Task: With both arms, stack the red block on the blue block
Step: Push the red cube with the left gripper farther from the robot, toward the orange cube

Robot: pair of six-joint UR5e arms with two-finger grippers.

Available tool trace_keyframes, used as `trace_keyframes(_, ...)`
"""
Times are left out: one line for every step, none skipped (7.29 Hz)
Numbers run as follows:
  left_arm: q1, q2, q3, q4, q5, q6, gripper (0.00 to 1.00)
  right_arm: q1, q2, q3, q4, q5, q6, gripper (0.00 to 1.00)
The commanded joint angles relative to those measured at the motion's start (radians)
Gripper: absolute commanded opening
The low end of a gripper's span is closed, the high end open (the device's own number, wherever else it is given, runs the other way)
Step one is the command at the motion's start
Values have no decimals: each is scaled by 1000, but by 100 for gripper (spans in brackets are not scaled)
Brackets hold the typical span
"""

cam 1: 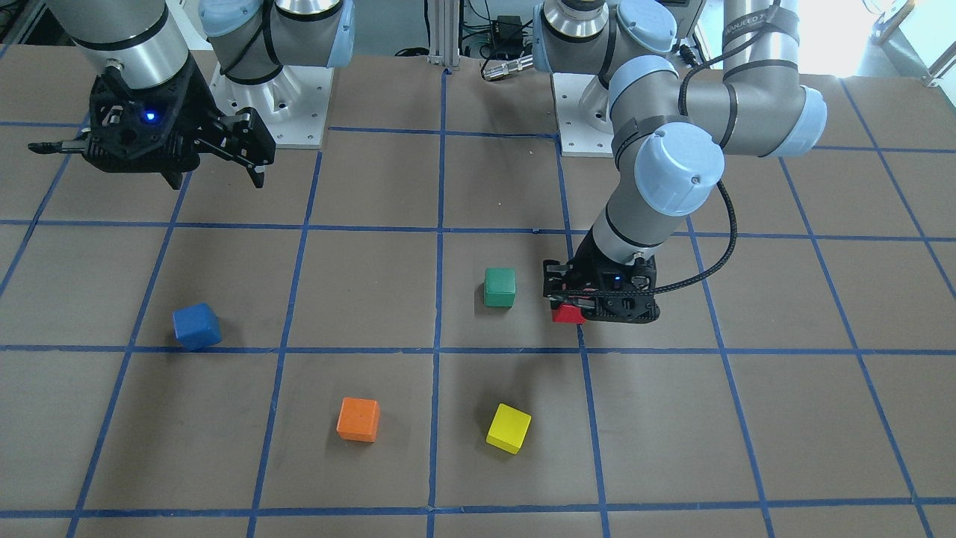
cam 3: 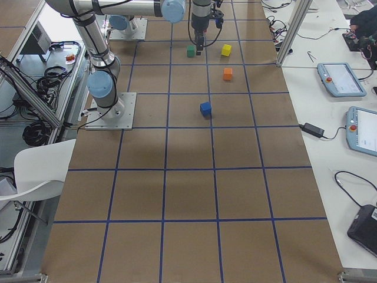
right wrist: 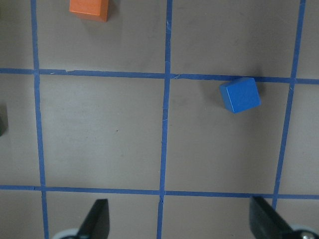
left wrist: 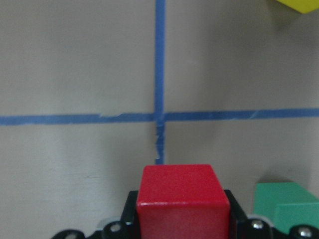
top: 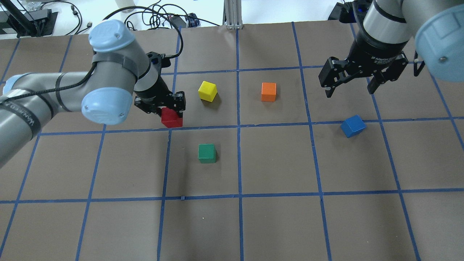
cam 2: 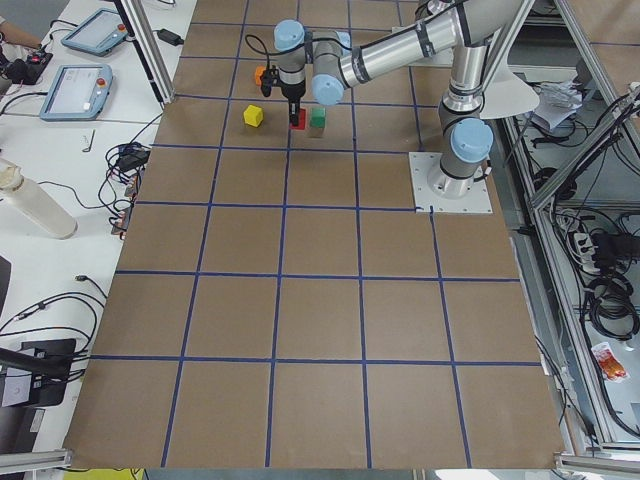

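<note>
**A:** Any legible text?
**B:** The right claw has white print on its body. "2F Adaptive" reads and the rest is cut off. The strap on the left arm starts "WANJEED", remainder unclear.

**A:** Claw states and block positions?
**B:** The left claw is clenched on the red block, raised above the counter and just beside a tape crossing. The block does not touch the paper. The right claw is spread wide, grasping nothing, raised above the counter. The blue block lies apart from that claw, on the counter, askew to the grid. It is just beside a tape line and well apart from the red block.

**A:** Neighbours, obstructions?
**B:** The green cube is near the red block on the robot's side, the yellow cube near it on the far side. The orange cube lies beyond yellow, toward the right claw. The tape line runs from the red block to the blue block, with orange on its far side and green on its near side.

**A:** Edges, room?
**B:** The far counter edge lies behind yellow and orange, with cables beyond it. Broad brown squares lie between the green cube and the robot.
</note>
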Motion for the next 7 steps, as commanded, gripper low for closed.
trace_keyframes(-171,-110,122,-18,-21,-113,11,0,0,2,-1,-1,-2,100)
trace_keyframes(-200,-164,137,57,-4,-177,12,0,0,3,0,-1,-3,100)
trace_keyframes(-249,-218,139,133,-3,-211,14,0,0,3,0,-1,-3,100)
trace_keyframes(-278,-262,132,140,40,-214,20,0,0,8,0,-1,-6,100)
trace_keyframes(-286,-296,130,184,62,-218,22,0,0,11,0,-1,-5,100)
trace_keyframes(-286,-313,128,208,60,-215,33,0,0,11,-1,-2,-9,100)
trace_keyframes(-286,-330,128,211,62,-219,83,0,0,11,-1,-2,-3,100)
